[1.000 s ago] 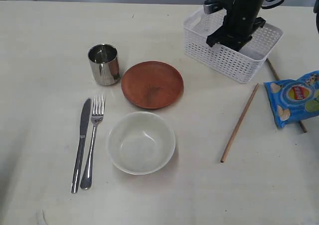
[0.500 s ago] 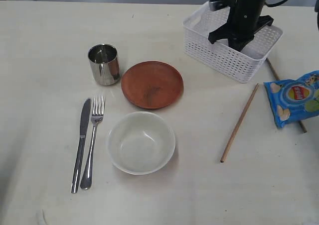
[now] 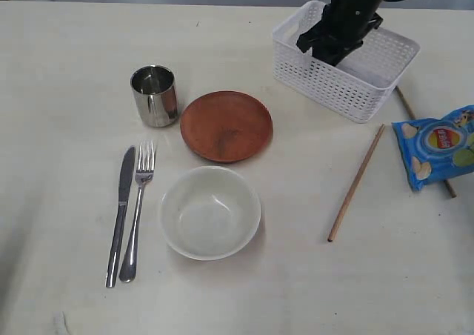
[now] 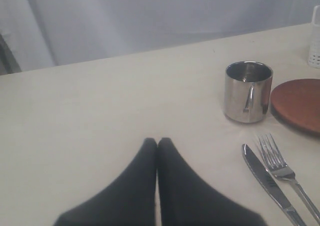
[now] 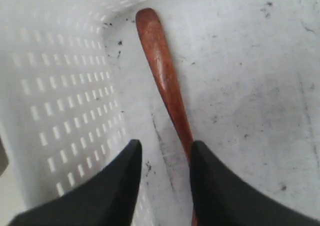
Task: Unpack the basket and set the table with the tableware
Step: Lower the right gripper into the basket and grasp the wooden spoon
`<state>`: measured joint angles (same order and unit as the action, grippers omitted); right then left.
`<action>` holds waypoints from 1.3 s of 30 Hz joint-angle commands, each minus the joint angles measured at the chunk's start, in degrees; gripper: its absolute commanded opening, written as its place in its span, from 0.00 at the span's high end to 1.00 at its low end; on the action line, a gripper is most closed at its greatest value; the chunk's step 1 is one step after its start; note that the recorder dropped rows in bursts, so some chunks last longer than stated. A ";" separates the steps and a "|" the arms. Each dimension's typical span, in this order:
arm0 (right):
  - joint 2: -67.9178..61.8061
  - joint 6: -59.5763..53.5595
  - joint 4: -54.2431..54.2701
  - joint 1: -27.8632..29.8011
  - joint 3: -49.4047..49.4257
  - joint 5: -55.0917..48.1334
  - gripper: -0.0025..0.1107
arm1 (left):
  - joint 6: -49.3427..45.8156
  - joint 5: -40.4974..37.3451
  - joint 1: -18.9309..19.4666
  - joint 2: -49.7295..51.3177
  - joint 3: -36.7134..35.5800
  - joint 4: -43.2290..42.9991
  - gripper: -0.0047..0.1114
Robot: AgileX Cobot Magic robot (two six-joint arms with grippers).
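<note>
Spoon point(image 5: 162, 81) — seemingly close along basket point(image 5: 60, 86) wall

change | right jaws | shifted leftward inside basket point(image 3: 335, 92), toward its far-left corner

Basket point(image 3: 326, 90) wall hard by spoon point(image 5: 162, 76), tight for right gripper point(image 5: 166, 145); open table point(image 3: 296, 201) btwn bowl point(image 3: 209, 213) & chopstick point(image 3: 356, 183).

I am seeing the cup point(image 3: 154, 95), fork point(image 3: 138, 209) and knife point(image 3: 121, 215) gleaming as polished steel. The plate point(image 3: 226, 125) is looking matt reddish-brown and the bowl point(image 3: 209, 212) smooth cream. The spoon point(image 5: 160, 71) is shining like varnished wood against the basket's point(image 3: 337, 90) scuffed white plastic, and the counter point(image 3: 67, 53) is showing a matt, faintly grained surface.
</note>
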<state>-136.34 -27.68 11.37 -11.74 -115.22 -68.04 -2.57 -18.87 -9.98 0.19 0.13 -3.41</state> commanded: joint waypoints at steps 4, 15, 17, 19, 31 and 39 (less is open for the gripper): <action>-1.94 -1.62 0.16 0.14 0.07 -0.73 0.62 | 0.02 0.42 0.14 -0.19 -0.13 0.49 0.96; -5.26 9.08 -13.39 0.14 0.07 2.30 0.64 | 0.02 0.42 0.14 -0.19 -0.13 0.49 0.96; -5.54 11.49 -15.84 0.28 0.07 2.30 0.72 | 0.02 0.42 0.14 -0.19 -0.13 0.49 0.96; -5.79 12.80 -16.91 0.76 0.07 2.30 0.83 | 0.02 0.42 0.14 -0.19 -0.13 0.49 0.96; -5.10 16.37 -15.71 1.00 0.07 4.24 0.98 | 0.02 0.42 0.14 -0.19 -0.13 0.49 0.96; -0.99 19.04 -14.10 1.00 0.07 8.79 0.98 | 0.02 0.42 0.14 -0.19 -0.13 0.49 0.96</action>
<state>-138.49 -9.32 -1.44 -11.42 -115.56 -61.11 -2.57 -18.87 -9.98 0.19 0.13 -3.41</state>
